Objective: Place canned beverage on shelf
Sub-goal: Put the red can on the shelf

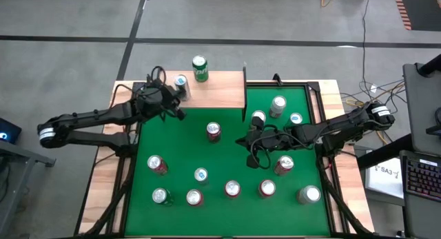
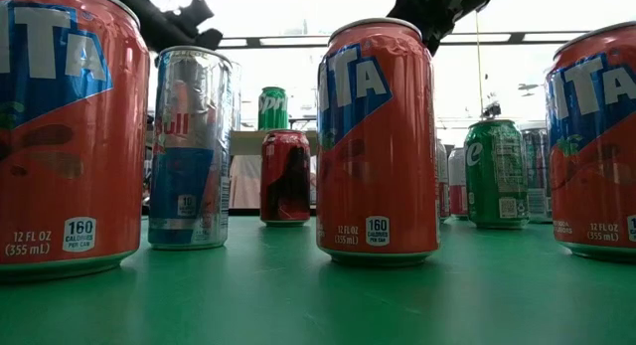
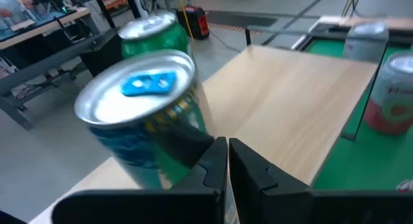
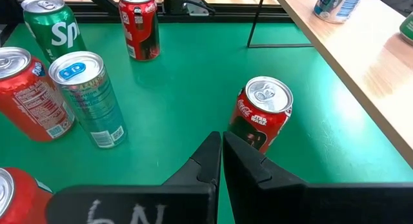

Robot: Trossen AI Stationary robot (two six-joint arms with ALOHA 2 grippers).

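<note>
My left end effector (image 3: 227, 161) is closed beside a blue-tabbed aluminium can (image 1: 181, 82) standing on the smooth light-wood shelf (image 1: 220, 91); my right end effector (image 4: 221, 152), also closed and empty, hovers over the green desk (image 1: 182, 146).

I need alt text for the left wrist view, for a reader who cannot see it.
The shut left gripper points at a blue-tabbed can standing on the light-wood shelf, with a green can just behind it. Beyond the shelf's edge, two more cans stand on the green table.
</note>
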